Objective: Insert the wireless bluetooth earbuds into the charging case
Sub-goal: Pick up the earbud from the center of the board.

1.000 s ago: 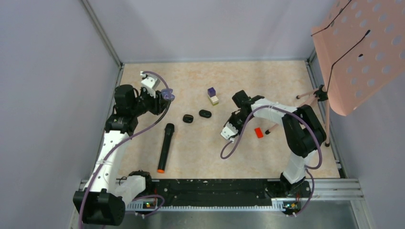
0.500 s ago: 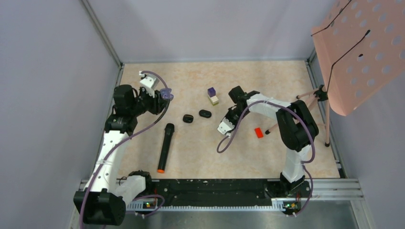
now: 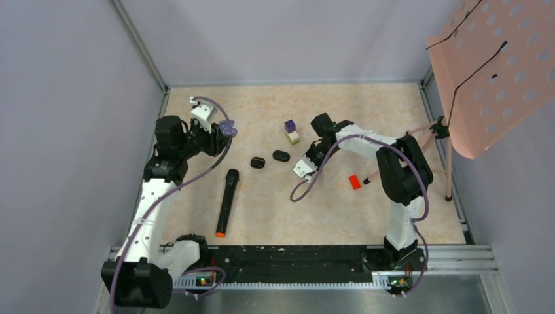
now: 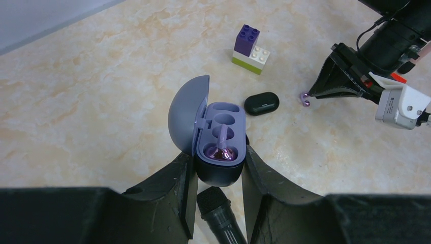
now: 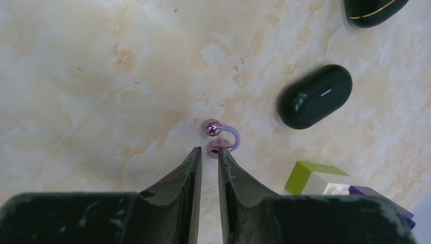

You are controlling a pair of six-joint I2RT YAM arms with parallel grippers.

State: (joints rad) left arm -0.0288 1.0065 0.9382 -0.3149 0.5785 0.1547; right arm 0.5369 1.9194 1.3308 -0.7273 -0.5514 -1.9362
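Purple earbud [image 5: 233, 135] at right jaws' tips, arm reaching left

Pale grey walls [image 3: 65, 98], beige marbled tabletop [image 3: 366, 111] (faintly veined), pink perforated stand [image 3: 497, 72] at right

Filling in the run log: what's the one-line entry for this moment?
left gripper: shut on open charging case, seated earbud inside | right gripper: narrow jaws at loose earbud on table, grip unclear
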